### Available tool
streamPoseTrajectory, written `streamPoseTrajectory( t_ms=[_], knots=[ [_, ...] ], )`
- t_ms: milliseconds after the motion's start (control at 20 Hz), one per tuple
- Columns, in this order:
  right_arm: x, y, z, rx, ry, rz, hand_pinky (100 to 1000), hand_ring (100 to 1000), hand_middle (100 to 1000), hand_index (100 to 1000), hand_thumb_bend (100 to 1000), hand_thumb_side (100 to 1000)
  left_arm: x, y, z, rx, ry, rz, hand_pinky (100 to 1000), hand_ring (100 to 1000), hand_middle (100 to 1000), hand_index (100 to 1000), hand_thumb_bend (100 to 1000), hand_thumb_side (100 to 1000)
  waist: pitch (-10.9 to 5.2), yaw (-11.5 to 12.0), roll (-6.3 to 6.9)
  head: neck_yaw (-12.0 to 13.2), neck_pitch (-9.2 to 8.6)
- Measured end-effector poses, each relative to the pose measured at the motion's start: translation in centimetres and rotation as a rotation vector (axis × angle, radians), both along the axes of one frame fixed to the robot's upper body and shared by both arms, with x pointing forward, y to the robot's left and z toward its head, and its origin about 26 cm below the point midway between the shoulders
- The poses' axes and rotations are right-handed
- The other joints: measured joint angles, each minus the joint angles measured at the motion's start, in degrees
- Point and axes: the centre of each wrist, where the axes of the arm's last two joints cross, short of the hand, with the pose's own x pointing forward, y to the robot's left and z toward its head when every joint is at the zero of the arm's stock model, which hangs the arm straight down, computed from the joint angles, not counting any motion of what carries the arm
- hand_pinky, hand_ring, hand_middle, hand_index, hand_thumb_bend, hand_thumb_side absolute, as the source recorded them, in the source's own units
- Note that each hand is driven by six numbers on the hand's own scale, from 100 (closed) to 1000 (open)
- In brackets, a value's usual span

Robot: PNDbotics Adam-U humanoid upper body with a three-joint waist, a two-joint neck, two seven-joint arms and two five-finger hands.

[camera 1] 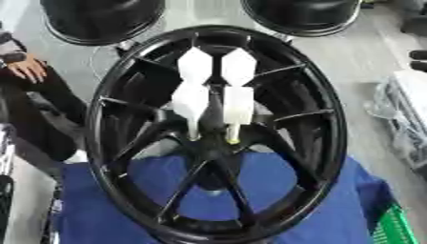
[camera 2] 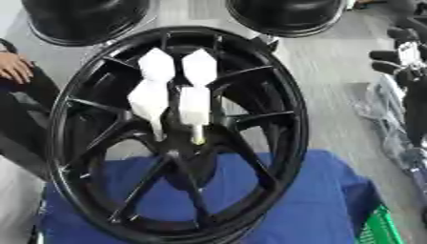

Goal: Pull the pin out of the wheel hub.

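Note:
A black spoked wheel (camera 1: 321,95) stands tilted on a blue cloth (camera 1: 333,200). Its hub (camera 1: 213,152) is at the middle of the view. Two white tapered pins rise side by side from the hub towards me. Each has a thin tip at the hub, a wider body and a six-sided head. The left pin (camera 1: 191,97) ends at the hub's left side. The right pin (camera 1: 238,102) shows a small yellow-green tip (camera 1: 232,140) where it meets the hub. My right hand's black fingers show at the right edge.
Two large black round objects (camera 1: 100,19) (camera 1: 304,14) stand on the grey floor behind the wheel. Clear plastic-wrapped goods (camera 1: 404,109) lie at the right. A green crate (camera 1: 392,228) sits at the lower right corner beside the cloth.

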Motion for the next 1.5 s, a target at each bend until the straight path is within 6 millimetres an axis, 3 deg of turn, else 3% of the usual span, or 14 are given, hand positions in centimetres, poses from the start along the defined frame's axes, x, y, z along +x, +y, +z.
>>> streamPoseTrajectory(
  t_ms=[650, 900, 1000, 1150, 1350, 1500],
  knots=[
    [0.3, 0.4, 0.9, -0.009, -0.018, 0.023, 789, 775, 895, 967, 100, 647, -0.1, 0.1, -0.2, -0.005, 0.006, -0.002, 597, 749, 707, 754, 282, 827, 0.00, 0.24, -0.68, 0.72, -0.05],
    [0.8, 0.1, 4.0, -0.074, -0.053, 0.082, 814, 779, 895, 962, 100, 620, -0.4, 0.7, -0.9, -0.001, 0.027, 0.012, 597, 750, 707, 753, 281, 826, -1.09, -1.42, -2.12, 2.19, 1.01],
    [1.0, 0.0, 6.3, -0.119, -0.073, 0.118, 813, 779, 895, 959, 100, 606, -0.6, 1.2, -1.1, 0.007, 0.036, 0.028, 597, 750, 707, 753, 280, 827, -1.54, -2.27, -2.94, 2.82, 1.80],
    [1.3, 0.2, 9.4, -0.170, -0.103, 0.166, 808, 779, 898, 958, 100, 605, -0.9, 1.7, -1.3, 0.016, 0.044, 0.046, 597, 750, 707, 753, 280, 828, -1.96, -2.74, -2.98, 3.43, 2.07],
    [1.6, 0.1, 10.3, -0.188, -0.088, 0.187, 808, 779, 898, 958, 100, 605, -0.9, 1.9, -1.3, 0.017, 0.046, 0.055, 597, 750, 707, 753, 280, 828, -1.96, -2.88, -3.01, 3.69, 2.08],
    [1.7, 0.3, 10.6, -0.205, -0.096, 0.205, 810, 801, 915, 956, 100, 544, -1.0, 2.0, -1.5, 0.018, 0.053, 0.060, 597, 751, 707, 753, 279, 829, -2.39, -2.57, -3.25, 3.21, 2.20]
  ],
)
